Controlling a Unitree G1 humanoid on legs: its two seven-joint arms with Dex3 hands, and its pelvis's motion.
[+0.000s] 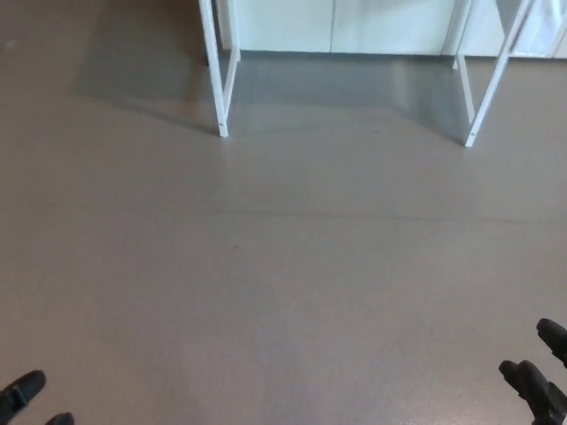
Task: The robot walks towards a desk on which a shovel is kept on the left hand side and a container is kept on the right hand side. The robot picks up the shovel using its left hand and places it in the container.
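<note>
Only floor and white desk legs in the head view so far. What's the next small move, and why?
Probably keep walking straight ahead. The desk legs stand far up the floor, no desktop shows, and the left hand and right hand hang low, holding nothing.

No text, label, brand, number or sign can be read anywhere: the grey floor, the white table legs and the pale cabinet fronts are all plain.
</note>
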